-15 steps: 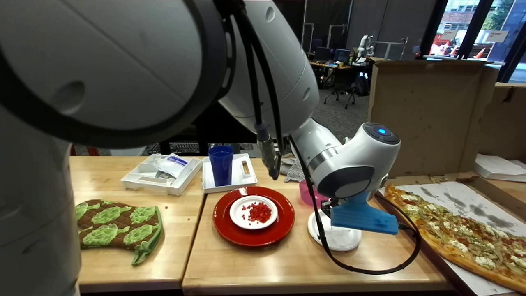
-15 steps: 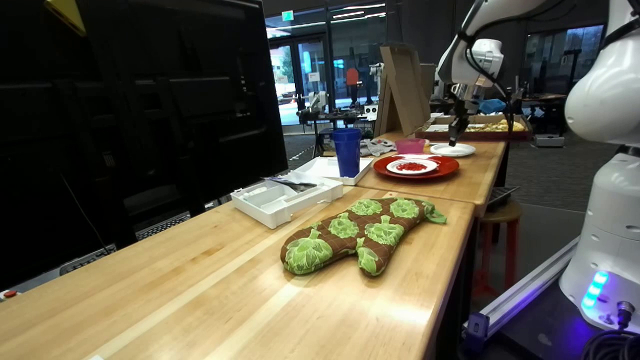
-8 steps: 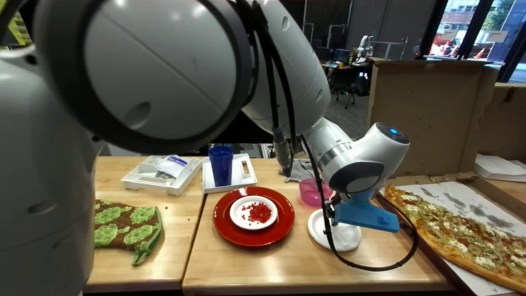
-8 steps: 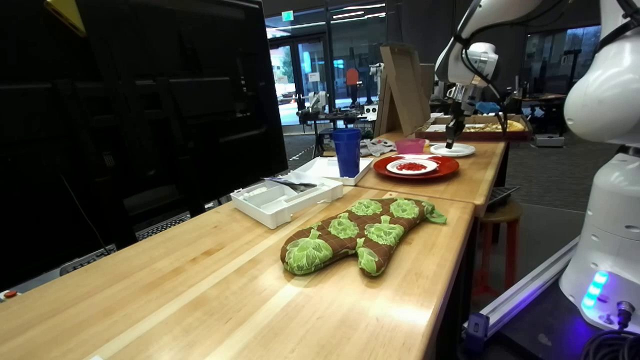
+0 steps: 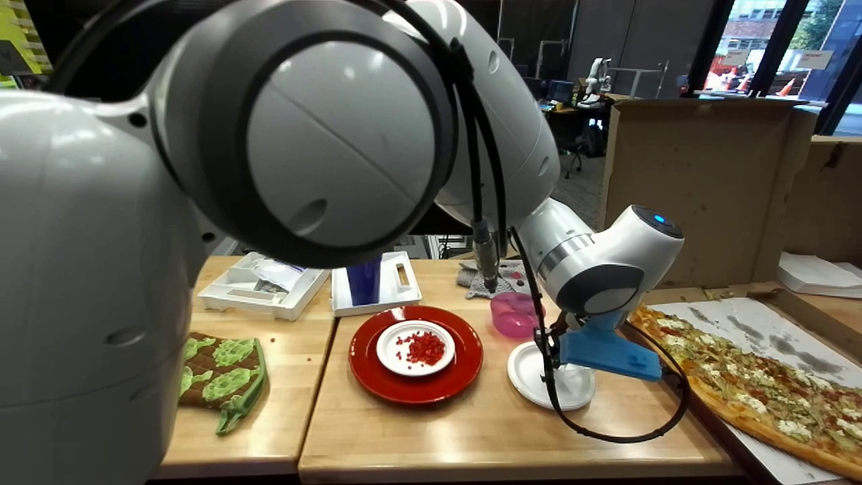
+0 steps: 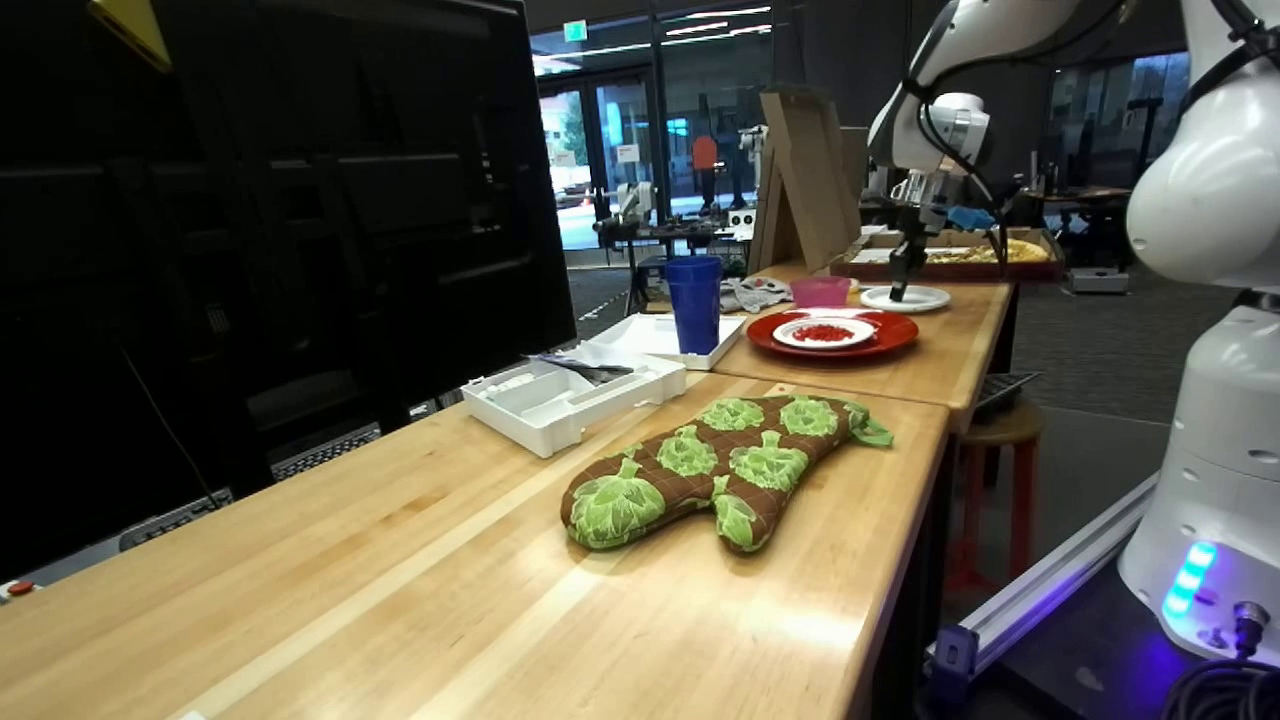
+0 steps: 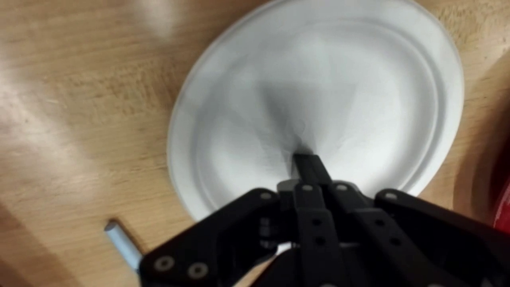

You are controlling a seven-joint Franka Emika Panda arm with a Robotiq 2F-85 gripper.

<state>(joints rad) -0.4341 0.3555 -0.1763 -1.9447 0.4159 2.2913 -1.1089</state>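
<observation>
Pointing the hand downward onto the white plate, with fingertips pressed together, narrow, and nothing visible between them. Seems to touch the plate's inner face, near its middle, judging by the wrist view; so suits resting or pressing more than gripping. Find the white plate flat on the surface, probably for steadiness, with the rim untouched by the fingertips. Just beside the white plate, note a larger red plate under a small dish of red bits, likely placed so to catch strays. Near the white plate too, spot a pink bowl and, in the wrist view, a pale blue rod partly hidden by the hand; cannot tell why laid there. Across the white plate from the red one, see pizza in a gaping box, probably for easy reach. Farther from the white plate, find a blue cup upright in a white tray, perhaps against spills, and, well apart, an oven mitt lying flat, out of the hand's way.
</observation>
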